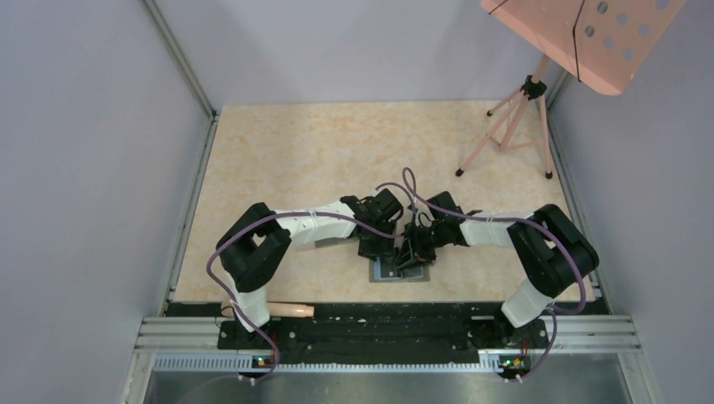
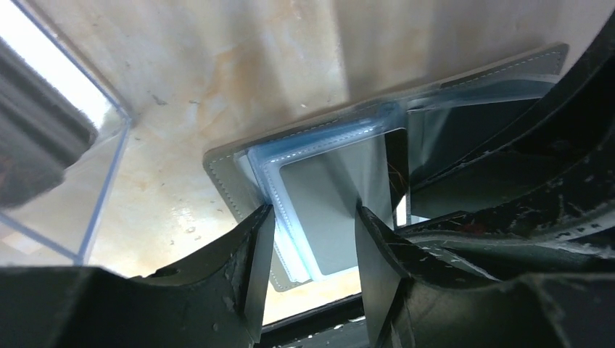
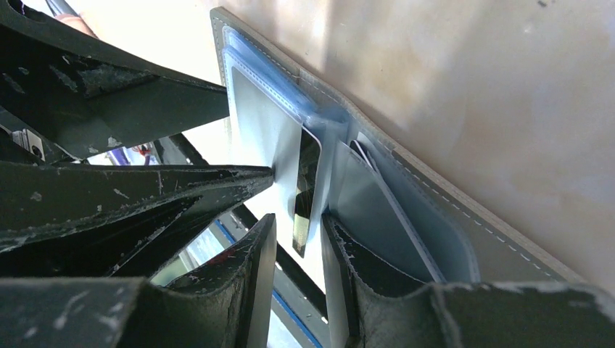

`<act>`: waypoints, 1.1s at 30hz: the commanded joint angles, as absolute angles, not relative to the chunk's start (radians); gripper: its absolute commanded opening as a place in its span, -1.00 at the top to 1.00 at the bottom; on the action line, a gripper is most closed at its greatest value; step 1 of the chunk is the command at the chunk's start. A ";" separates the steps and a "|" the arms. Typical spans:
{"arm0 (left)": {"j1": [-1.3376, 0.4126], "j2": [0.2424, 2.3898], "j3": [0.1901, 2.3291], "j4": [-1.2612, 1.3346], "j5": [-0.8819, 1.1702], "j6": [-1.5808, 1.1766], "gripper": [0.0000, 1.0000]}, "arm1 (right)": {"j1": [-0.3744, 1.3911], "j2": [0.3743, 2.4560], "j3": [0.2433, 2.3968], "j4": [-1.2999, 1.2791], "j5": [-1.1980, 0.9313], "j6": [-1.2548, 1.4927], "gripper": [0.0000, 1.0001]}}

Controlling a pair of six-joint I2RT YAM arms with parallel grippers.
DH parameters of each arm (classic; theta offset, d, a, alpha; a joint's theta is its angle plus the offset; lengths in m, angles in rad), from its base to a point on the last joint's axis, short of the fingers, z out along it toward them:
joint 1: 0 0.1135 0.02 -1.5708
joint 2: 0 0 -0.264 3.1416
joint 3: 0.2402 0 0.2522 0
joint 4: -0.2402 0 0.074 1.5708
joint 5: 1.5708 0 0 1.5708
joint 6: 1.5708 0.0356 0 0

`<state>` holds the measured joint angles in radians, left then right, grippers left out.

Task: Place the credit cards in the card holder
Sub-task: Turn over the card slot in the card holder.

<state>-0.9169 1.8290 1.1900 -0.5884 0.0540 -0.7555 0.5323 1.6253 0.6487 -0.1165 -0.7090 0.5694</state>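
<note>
Overhead, the left claw [image 1: 370,246] and the right claw [image 1: 414,255] are seen tip to tip above the card holder [image 1: 384,274]. The holder lies open on the desk [image 1: 320,151] directly beneath both and is mostly covered by them in that view. Neither claw's opening can be read from there.

What is covered from above is shown by the left wrist view. The left claw's fingers [image 2: 255,275] are parted about halfway, with nothing clamped between them. Their tips rest at either side of the clear sleeves [image 2: 290,174] on the half of the holder under this claw. Just beyond the right fingertip a black credit card [image 2: 397,170] is seen nearly edge-on, standing upright at the holder's fold. A clear plastic box [image 2: 101,174] is found off to this claw's left, near the holder; it is also partly seen from overhead, under the left arm.

The card's glossy face is given by the right wrist view alone. There the right claw is narrow. The card's near end is placed between its fingers [image 3: 341,283], and the far end is against the sleeves at the fold. A sliver of light is seen between the card and the left finger, so the card is not actually pinched. The left claw's fingers are seen to this claw's left, one tip touching a raised sleeve.
</note>
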 commanded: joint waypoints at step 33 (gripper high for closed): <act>-0.897 1.756 1.310 -0.670 0.093 -0.755 1.00 | 0.520 1.387 0.640 -0.290 -0.482 0.524 -0.35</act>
